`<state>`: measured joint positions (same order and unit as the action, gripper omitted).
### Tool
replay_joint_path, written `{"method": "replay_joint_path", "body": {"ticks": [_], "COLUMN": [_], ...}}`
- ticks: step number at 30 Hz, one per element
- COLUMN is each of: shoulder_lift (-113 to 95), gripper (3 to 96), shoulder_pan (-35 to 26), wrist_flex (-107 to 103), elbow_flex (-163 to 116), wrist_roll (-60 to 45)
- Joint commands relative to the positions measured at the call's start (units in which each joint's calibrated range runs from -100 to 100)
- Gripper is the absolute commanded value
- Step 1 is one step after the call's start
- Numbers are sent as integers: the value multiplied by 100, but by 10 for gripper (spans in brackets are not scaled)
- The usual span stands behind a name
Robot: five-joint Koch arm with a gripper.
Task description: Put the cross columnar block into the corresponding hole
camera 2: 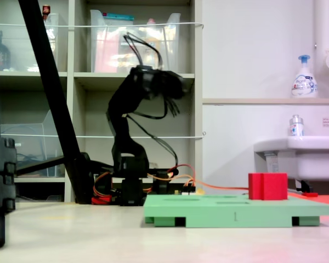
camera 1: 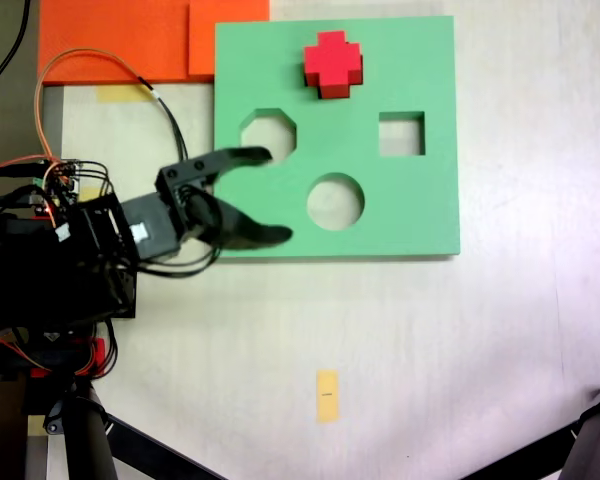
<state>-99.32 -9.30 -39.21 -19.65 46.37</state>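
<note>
The red cross columnar block (camera 1: 332,63) stands upright on the far part of the green foam board (camera 1: 410,200), its top well above the board's surface (camera 2: 267,186). No plus-shaped hole shows on the bare board; what lies under the block is hidden. My gripper (camera 1: 273,195) is open and empty, raised high over the board's left edge in the first exterior view, far from the block. In the second exterior view the arm (camera 2: 132,104) is folded up and back, and the jaws do not show clearly.
The board also has an octagonal cutout (camera 1: 268,135), a square cutout (camera 1: 401,134) and a round cutout (camera 1: 335,200). An orange sheet (camera 1: 120,40) lies behind the board. A yellow tape strip (camera 1: 327,395) is on the table. Wires and circuit boards (camera 1: 40,300) crowd the arm's base.
</note>
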Motion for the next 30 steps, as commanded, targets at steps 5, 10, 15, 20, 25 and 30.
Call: {"method": "replay_joint_path", "body": {"ticks": [5,10,15,20,25,30], "shoulder_lift": [-68,-68,-68,-68,-68,-68], "gripper": [506,526,523,521,489,490], "shoulder_pan": [938,1094,1114,1035,1016,987], "wrist_flex": [1114,1451,5110,5794,3916,3916], "elbow_flex": [-797,-3290,-7098,-8035,-8035,-8035], "wrist_roll": [-3541,-4049,-4694,-4918,-4894,-4811]}}
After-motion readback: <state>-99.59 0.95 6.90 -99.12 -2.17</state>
